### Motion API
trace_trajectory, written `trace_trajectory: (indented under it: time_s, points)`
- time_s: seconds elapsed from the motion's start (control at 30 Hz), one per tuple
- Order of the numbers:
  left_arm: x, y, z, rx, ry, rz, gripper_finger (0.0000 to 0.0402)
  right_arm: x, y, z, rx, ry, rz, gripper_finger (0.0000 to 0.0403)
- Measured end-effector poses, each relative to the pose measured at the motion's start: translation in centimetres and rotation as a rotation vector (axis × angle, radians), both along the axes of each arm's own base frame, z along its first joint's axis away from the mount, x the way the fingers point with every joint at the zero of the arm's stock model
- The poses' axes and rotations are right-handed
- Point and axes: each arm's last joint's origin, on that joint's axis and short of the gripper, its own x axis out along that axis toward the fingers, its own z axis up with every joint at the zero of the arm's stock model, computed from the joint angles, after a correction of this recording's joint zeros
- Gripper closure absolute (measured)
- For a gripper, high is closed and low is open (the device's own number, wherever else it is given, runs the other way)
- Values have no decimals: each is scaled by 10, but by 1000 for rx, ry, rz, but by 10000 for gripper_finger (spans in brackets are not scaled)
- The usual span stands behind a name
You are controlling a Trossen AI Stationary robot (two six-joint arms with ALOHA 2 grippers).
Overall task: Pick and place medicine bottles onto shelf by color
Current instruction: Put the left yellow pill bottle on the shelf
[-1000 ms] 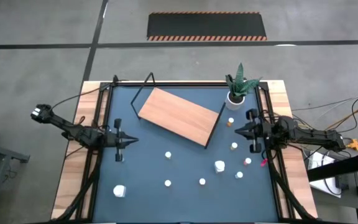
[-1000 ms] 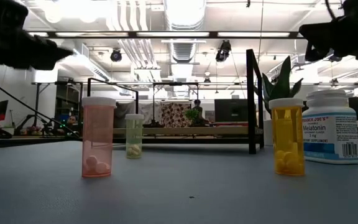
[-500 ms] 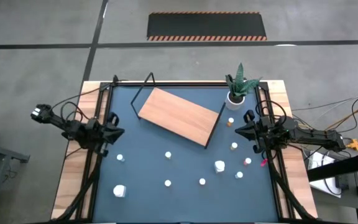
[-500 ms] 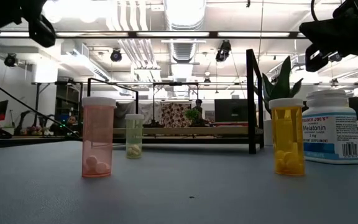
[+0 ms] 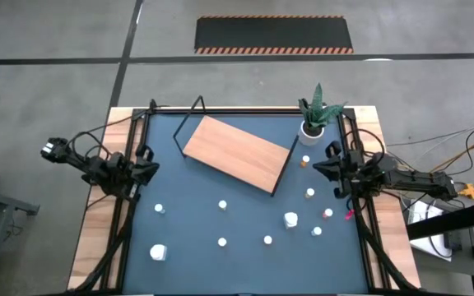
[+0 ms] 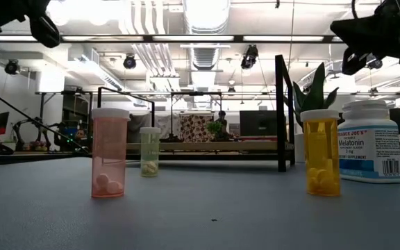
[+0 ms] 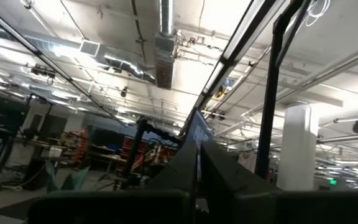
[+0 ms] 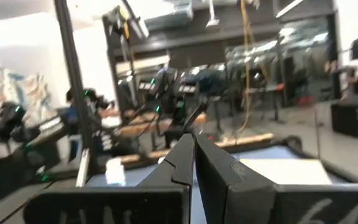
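On the dark blue desk (image 5: 179,238), toward its far edge, lies the shelf (image 5: 239,153): a light-brown board in thin black frame, set askew. Medicine bottles (image 5: 290,219) stand scattered across the near half, mostly white caps from above. The low view gives colours: pink bottle (image 6: 110,153), yellowish bottle (image 6: 150,151), orange bottle (image 6: 322,152), large white labelled bottle (image 6: 371,141). My left claw (image 5: 148,170) at the left edge and right claw (image 5: 319,168) at the right edge are both pinched shut, empty.

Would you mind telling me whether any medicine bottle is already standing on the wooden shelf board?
No: in the high view the shelf board is bare, and the medicine bottles all stand on the dark tabletop around it.
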Motion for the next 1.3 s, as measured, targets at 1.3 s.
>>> trace_trajectory:
  time_s: [1.3]
  points:
    - [169,-79,86,84,269,55,398,43,-3,81,-329,26,-37,394]
